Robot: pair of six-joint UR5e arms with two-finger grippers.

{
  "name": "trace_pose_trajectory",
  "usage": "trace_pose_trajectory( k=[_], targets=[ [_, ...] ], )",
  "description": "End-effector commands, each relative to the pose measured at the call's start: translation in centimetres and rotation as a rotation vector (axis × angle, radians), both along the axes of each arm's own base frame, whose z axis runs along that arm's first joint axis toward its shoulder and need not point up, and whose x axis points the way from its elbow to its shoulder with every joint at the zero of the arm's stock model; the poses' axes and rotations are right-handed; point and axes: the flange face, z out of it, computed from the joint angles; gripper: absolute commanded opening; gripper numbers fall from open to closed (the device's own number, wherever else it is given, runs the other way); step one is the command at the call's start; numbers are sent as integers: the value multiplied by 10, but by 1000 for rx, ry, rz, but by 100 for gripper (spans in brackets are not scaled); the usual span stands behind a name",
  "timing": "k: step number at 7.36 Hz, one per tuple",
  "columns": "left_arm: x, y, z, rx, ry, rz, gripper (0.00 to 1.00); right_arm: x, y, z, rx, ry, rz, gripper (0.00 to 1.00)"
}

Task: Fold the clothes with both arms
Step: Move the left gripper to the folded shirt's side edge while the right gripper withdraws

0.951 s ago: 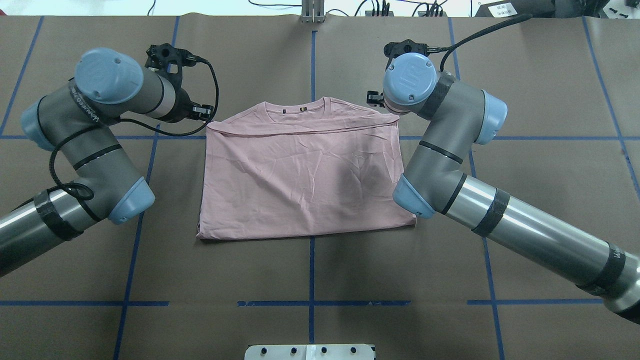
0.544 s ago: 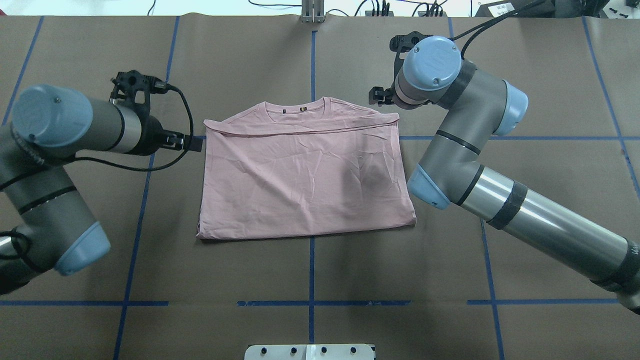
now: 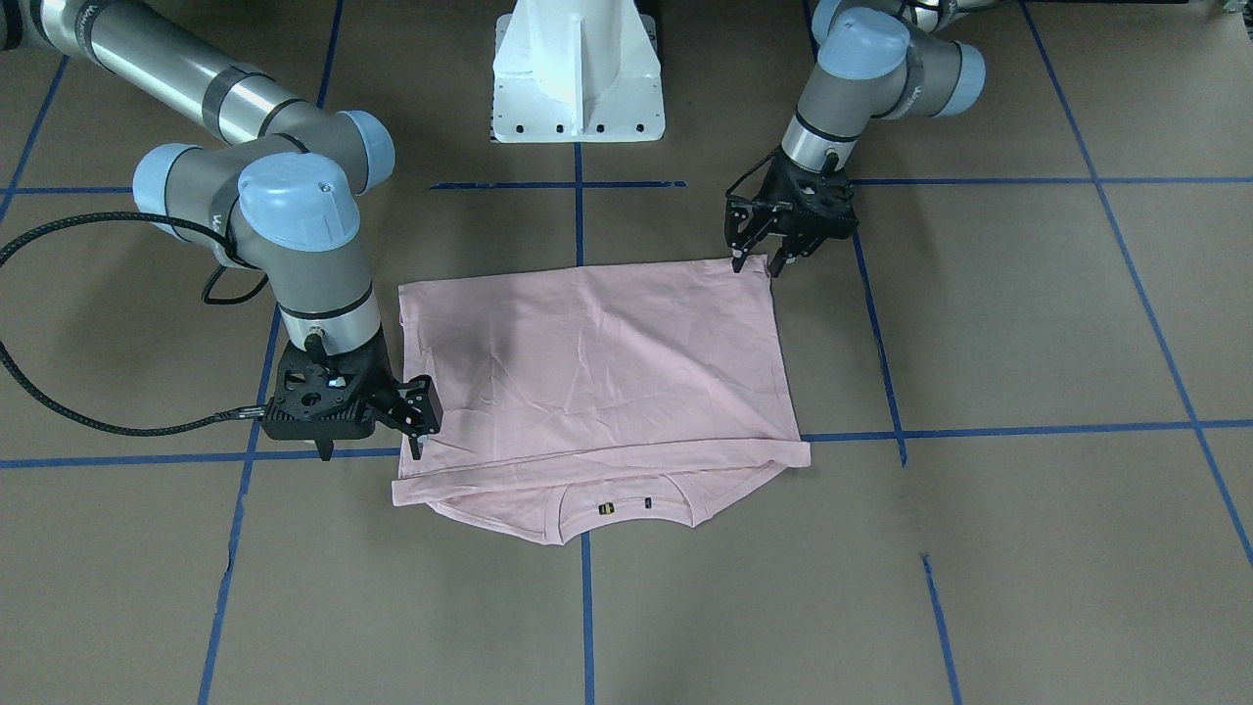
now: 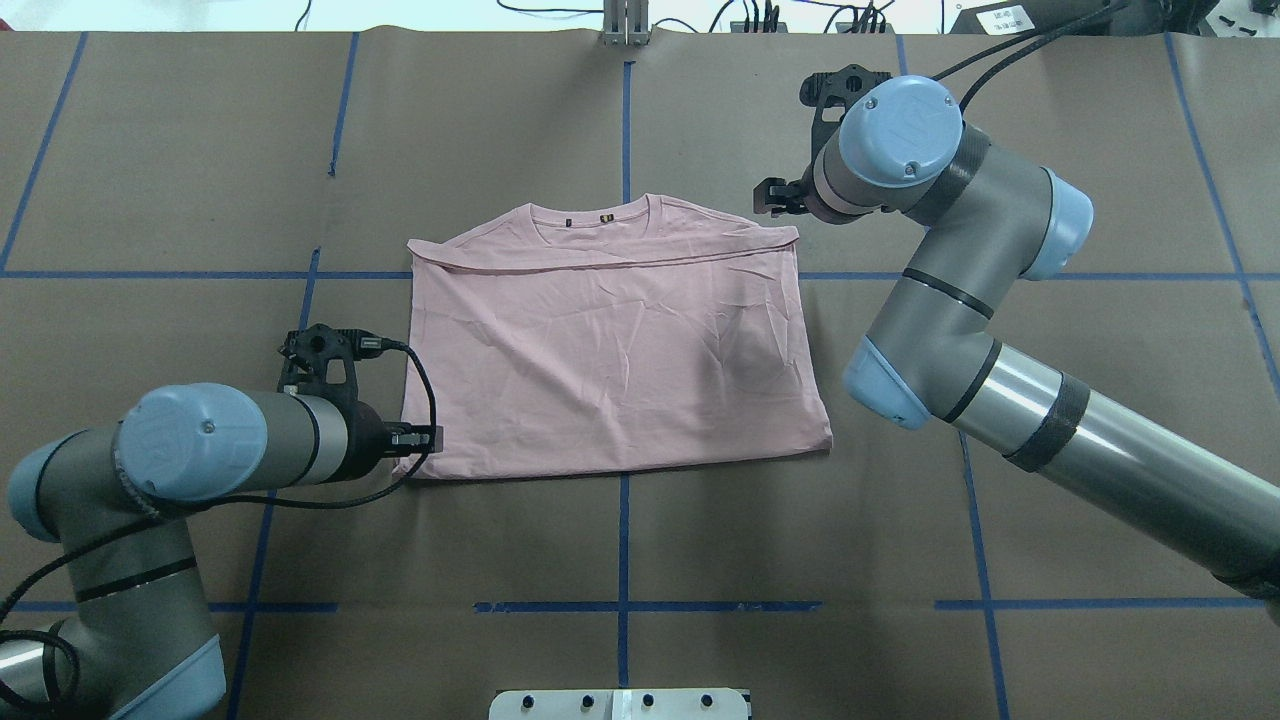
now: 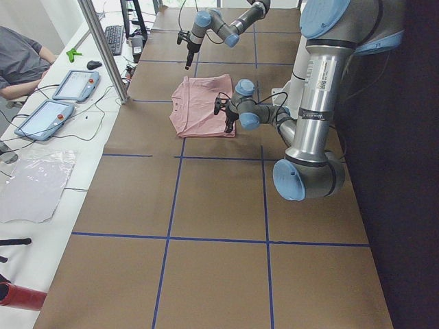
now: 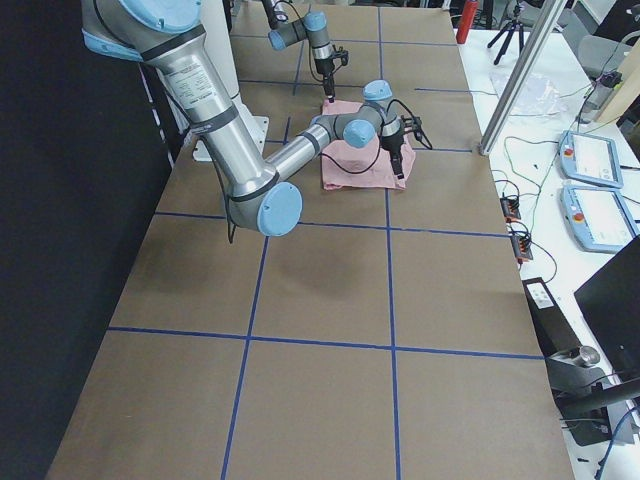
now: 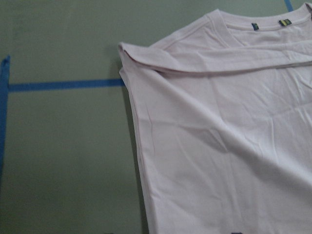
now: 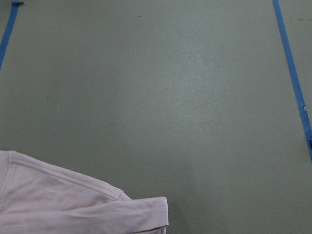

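Left pincer moved from T-shirt collar-side corner to robot-side corner.

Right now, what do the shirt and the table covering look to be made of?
Shirt: thin matte pink cloth, likely cotton jersey, judging by fine creases and the ribbed collar. Table covering: probably brown paper, matte and flat, crossed by blue tape lines.

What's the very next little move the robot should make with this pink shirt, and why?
Probably lower the left hand and pinch the T-shirt corner beneath it. Its fingers look open right at that corner, and the right hand hovers by the collar-side corner, so neither holds cloth yet.
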Motion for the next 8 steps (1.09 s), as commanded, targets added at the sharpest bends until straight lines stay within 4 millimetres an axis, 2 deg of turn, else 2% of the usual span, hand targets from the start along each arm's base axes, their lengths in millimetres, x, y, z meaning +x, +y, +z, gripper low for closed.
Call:
trace_pose_trajectory(
  k=[1, 3, 4, 8],
  targets=[
    [13, 16, 3, -23, 0, 7, 56, 1, 1, -1, -2, -6, 7, 100],
    [10, 16, 4, -21, -2, 6, 53, 2, 1, -2, -2, -7, 11, 100],
    [9, 17, 10, -24, -14, 7, 48, 2, 2, -3, 1, -9, 12, 100],
    [8, 17, 16, -26, -26, 13, 46, 3, 2, -2, 0, -8, 12, 100]
  ],
)
